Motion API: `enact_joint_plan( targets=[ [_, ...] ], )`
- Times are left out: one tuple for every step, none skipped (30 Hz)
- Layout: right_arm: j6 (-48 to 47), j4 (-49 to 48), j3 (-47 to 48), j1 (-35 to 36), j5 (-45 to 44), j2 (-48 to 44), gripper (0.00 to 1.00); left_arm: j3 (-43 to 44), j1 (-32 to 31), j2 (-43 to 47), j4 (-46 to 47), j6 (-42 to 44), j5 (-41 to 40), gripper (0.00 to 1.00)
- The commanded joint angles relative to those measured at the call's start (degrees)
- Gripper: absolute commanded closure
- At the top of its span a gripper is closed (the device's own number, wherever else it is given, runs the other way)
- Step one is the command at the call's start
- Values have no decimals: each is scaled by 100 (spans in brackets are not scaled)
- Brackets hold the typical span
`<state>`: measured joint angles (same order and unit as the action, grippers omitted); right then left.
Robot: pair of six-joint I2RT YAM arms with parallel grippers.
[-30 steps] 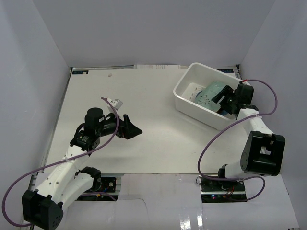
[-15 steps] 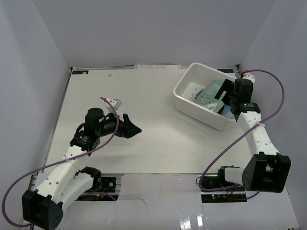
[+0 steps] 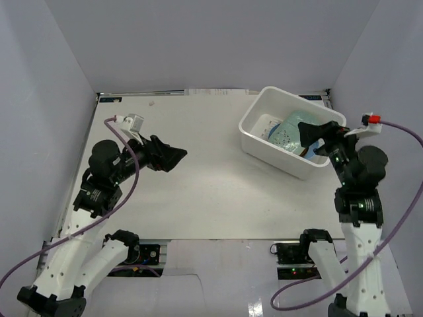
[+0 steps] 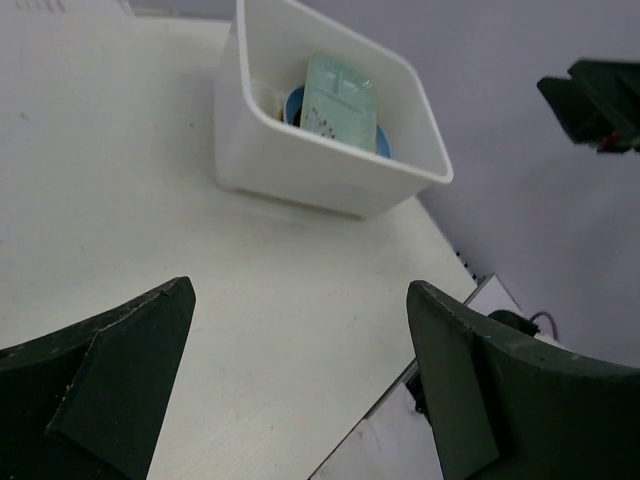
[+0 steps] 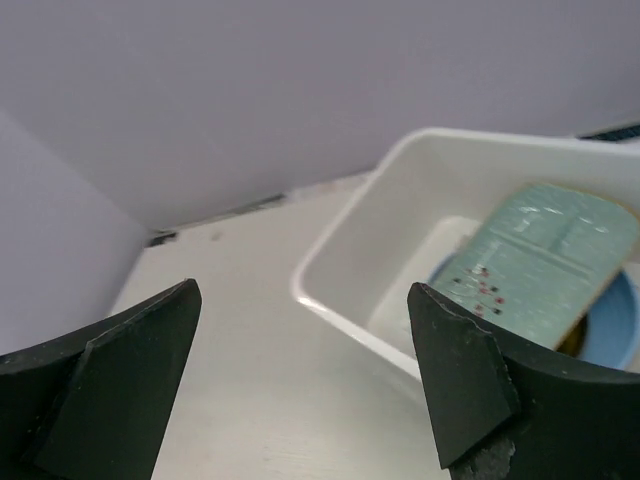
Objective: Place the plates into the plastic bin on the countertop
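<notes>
Mint-green plate rests in plastic bin, beyond right jaws.

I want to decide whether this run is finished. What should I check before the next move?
1. Left end effector open, holding nothing: ok.
2. Right end effector open, holding nothing: ok.
3. Mint-green plate inside the plastic bin, tilted over the light blue plate: ok.
4. No plate visible on the countertop: ok.
5. Every plate accounted for in the bin: cannot tell, the lower ones are hidden.
</notes>
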<state>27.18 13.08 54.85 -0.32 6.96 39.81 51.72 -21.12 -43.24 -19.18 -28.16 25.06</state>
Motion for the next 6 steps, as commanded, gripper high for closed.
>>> enact_joint_plan(
  targets=[
    [797,-946,-457,23,1184,-850,10,548,-14,255,63,-321,-475,2],
    [972,-956,-527,23,1220,-1183,10,601,-14,333,55,-321,-493,2],
    [1026,-974,-650,23,1246,-1317,10,645,-23,386,37,-304,-528,2],
    [1026,-974,-677,23,1307,-1431,10,672,-15,439,-41,-304,-589,2],
    [1000,-835,-677,23,1316,-1572,10,646,-14,518,-59,-321,-651,2],
    [904,-720,-651,23,1308,-1608,10,602,-14,684,-42,-408,-773,2]
  ],
)
